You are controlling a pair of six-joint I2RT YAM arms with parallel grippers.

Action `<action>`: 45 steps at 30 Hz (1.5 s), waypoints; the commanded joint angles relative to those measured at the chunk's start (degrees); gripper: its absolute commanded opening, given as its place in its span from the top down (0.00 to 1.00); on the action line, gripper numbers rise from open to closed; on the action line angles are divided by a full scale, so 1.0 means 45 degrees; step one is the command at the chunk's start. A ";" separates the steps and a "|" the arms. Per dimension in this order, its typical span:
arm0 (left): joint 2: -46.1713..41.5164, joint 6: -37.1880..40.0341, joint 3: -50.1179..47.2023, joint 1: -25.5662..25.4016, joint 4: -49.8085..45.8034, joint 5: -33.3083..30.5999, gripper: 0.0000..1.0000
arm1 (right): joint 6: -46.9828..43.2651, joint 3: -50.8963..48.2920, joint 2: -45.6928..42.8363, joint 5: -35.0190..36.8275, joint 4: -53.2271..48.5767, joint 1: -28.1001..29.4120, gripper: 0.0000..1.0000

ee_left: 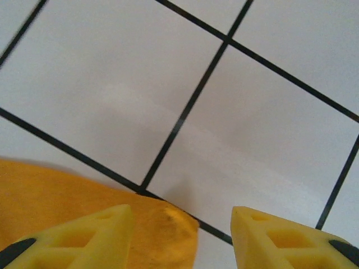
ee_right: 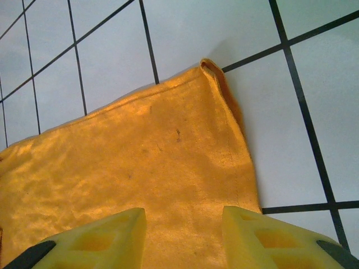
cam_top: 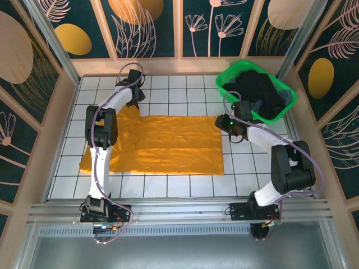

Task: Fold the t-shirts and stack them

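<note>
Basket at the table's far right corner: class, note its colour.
The basket is bright green; the top external view shows it best.

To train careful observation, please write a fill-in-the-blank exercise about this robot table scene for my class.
1. The dark clothes lie in a ___ basket.
2. The basket stands at the far ___ corner of the table.
3. The orange t-shirt lies spread over the table's square white ___.

Missing words: green; right; tiles.
</note>
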 commanded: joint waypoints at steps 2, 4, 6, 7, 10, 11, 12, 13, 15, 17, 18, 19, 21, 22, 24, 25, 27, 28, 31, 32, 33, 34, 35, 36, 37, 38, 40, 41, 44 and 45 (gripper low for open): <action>0.0873 -0.0231 0.0551 -0.0230 -0.1045 -0.0296 0.51 | 0.0037 0.0120 0.0034 0.0363 -0.0059 -0.0141 0.59; 0.1234 -0.0232 0.0915 -0.0226 -0.1485 -0.0412 0.52 | 0.0092 0.0290 0.0172 0.0527 -0.0054 -0.0139 0.59; 0.1508 -0.0175 0.1224 -0.0231 -0.1813 -0.0518 0.57 | 0.0167 0.0458 0.0366 0.0780 -0.0034 -0.0147 0.57; 0.1639 -0.0137 0.1389 -0.0226 -0.1984 -0.0557 0.62 | 0.0193 0.0543 0.0453 0.0967 -0.0014 -0.0134 0.57; 0.1602 -0.0152 0.1456 -0.0231 -0.2241 -0.0753 0.86 | 0.0324 0.0624 0.0854 0.1527 0.0242 -0.0118 0.56; 0.1366 -0.0191 0.1261 -0.0231 -0.2231 -0.0913 0.98 | 0.0350 0.0658 0.1030 0.1633 0.0398 -0.0132 0.55; 0.1051 -0.0192 0.0949 -0.0231 -0.2041 -0.1028 1.00 | 0.0387 0.0688 0.1189 0.1716 0.0543 -0.0131 0.55; 0.0589 -0.0198 0.0459 -0.0215 -0.1677 -0.1131 1.00 | 0.0443 0.0744 0.1374 0.1780 0.0700 -0.0137 0.55; -0.0332 -0.0213 -0.0438 -0.0173 -0.1079 -0.1153 1.00 | 0.0517 0.0969 0.1726 0.1896 0.0936 -0.0145 0.54; -0.1260 -0.0338 -0.1217 -0.0006 -0.0784 -0.0937 1.00 | 0.0565 0.1339 0.2182 0.2031 0.0986 -0.0116 0.54; -0.1685 -0.0395 -0.1624 0.0068 -0.0606 -0.0788 1.00 | 0.0566 0.1547 0.2407 0.2099 0.0954 -0.0114 0.54; -0.2193 -0.0492 -0.2125 0.0182 -0.0333 -0.0574 1.00 | 0.0546 0.1759 0.2638 0.2203 0.0928 -0.0104 0.54; -0.3049 -0.0632 -0.2941 0.0376 0.0075 -0.0112 1.00 | 0.0469 0.2113 0.3098 0.2349 0.0875 -0.0087 0.54; -0.3341 -0.0698 -0.3257 0.0493 0.0153 0.0126 1.00 | 0.0416 0.2316 0.3350 0.2369 0.0846 -0.0076 0.54; -0.3879 -0.0798 -0.3726 0.0733 0.0205 0.0492 1.00 | 0.0262 0.2734 0.3824 0.2389 0.0730 -0.0068 0.54; -0.4115 -0.0832 -0.3999 0.0863 0.0253 0.0630 1.00 | 0.0172 0.2951 0.4064 0.2417 0.0626 -0.0060 0.54; -0.4523 -0.0854 -0.4436 0.1125 0.0338 0.0883 1.00 | -0.0061 0.3479 0.4550 0.2409 0.0438 -0.0023 0.55; -0.4704 -0.0856 -0.4643 0.1263 0.0375 0.1003 1.00 | -0.0215 0.3766 0.4818 0.2422 0.0277 0.0014 0.56; -0.5095 -0.0741 -0.4984 0.1553 0.0346 0.1146 1.00 | -0.0611 0.4457 0.5482 0.2659 -0.0100 0.0109 0.59; -0.5180 -0.0720 -0.5052 0.1647 0.0350 0.1209 1.00 | -0.0714 0.4659 0.5708 0.2728 -0.0281 0.0100 0.60; -0.5246 -0.0703 -0.5098 0.1709 0.0318 0.1280 1.00 | -0.0811 0.4818 0.5856 0.2782 -0.0383 0.0090 0.61; -0.5310 -0.0689 -0.5132 0.1757 0.0302 0.1329 1.00 | -0.0924 0.4944 0.6012 0.2783 -0.0454 0.0099 0.62; -0.5379 -0.0682 -0.5126 0.1814 0.0279 0.1352 1.00 | -0.1027 0.5019 0.6127 0.2707 -0.0480 0.0100 0.64; -0.5396 -0.0674 -0.5132 0.1849 0.0251 0.1361 1.00 | -0.1100 0.5082 0.6197 0.2642 -0.0479 0.0119 0.65; -0.5395 -0.0665 -0.5076 0.1873 0.0223 0.1389 1.00 | -0.1166 0.5146 0.6281 0.2577 -0.0515 0.0113 0.67; -0.5401 -0.0666 -0.5079 0.1893 0.0177 0.1420 1.00 | -0.1201 0.5190 0.6345 0.2504 -0.0527 0.0110 0.69; -0.5331 -0.0661 -0.4984 0.1922 0.0099 0.1467 1.00 | -0.1265 0.5265 0.6452 0.2438 -0.0578 0.0138 0.73; -0.5311 -0.0662 -0.4962 0.1937 0.0063 0.1469 1.00 | -0.1287 0.5305 0.6482 0.2466 -0.0611 0.0137 0.77; -0.5354 -0.0661 -0.4828 0.1956 -0.0130 0.1440 1.00 | -0.1414 0.5314 0.6349 0.2617 -0.0537 0.0168 0.90; -0.5411 -0.0666 -0.4823 0.1975 -0.0170 0.1430 1.00 | -0.1500 0.5266 0.6227 0.2659 -0.0434 0.0196 0.94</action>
